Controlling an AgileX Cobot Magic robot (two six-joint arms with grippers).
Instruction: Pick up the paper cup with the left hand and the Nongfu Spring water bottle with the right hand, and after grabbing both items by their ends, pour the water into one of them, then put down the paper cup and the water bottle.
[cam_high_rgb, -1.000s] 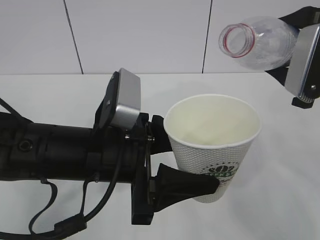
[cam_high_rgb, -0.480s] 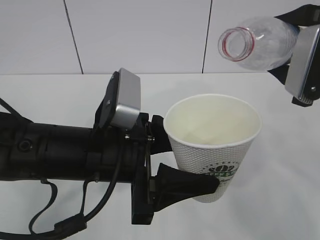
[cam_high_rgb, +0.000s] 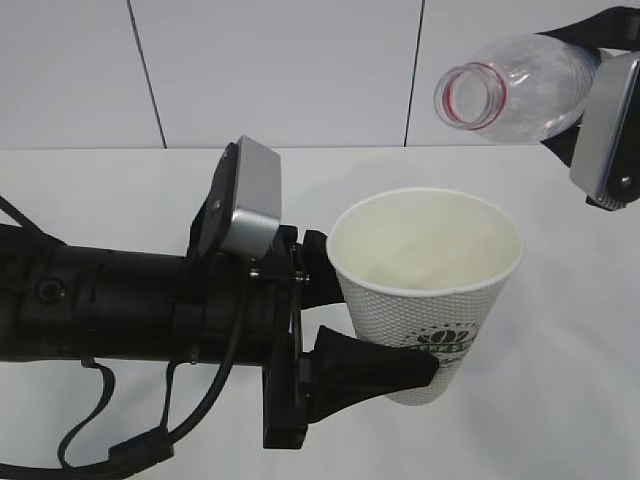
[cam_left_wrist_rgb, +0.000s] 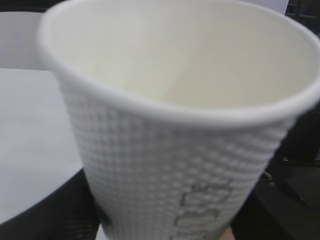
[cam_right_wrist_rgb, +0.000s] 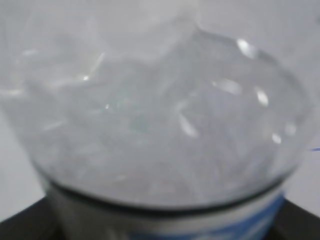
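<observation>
The white dimpled paper cup (cam_high_rgb: 425, 290) with green logo stands upright above the table, and my left gripper (cam_high_rgb: 395, 320) is shut on its lower part. In the left wrist view the cup (cam_left_wrist_rgb: 180, 125) fills the frame, dark fingers (cam_left_wrist_rgb: 45, 215) at its sides; its cream inside looks empty. The clear Nongfu Spring water bottle (cam_high_rgb: 520, 85) is tipped over at the upper right, its open red-ringed mouth pointing left, above and right of the cup. My right gripper (cam_high_rgb: 585, 90) is shut on its body. The bottle (cam_right_wrist_rgb: 160, 115) fills the right wrist view. I cannot make out any water.
The white table (cam_high_rgb: 100, 190) spreads beneath both arms, with a white panelled wall (cam_high_rgb: 280, 70) behind. My left arm's black body and loose cables (cam_high_rgb: 150, 440) cover the lower left of the exterior view.
The bottle's mouth has shifted slightly down and to the left. The left arm and the cup have not moved.
</observation>
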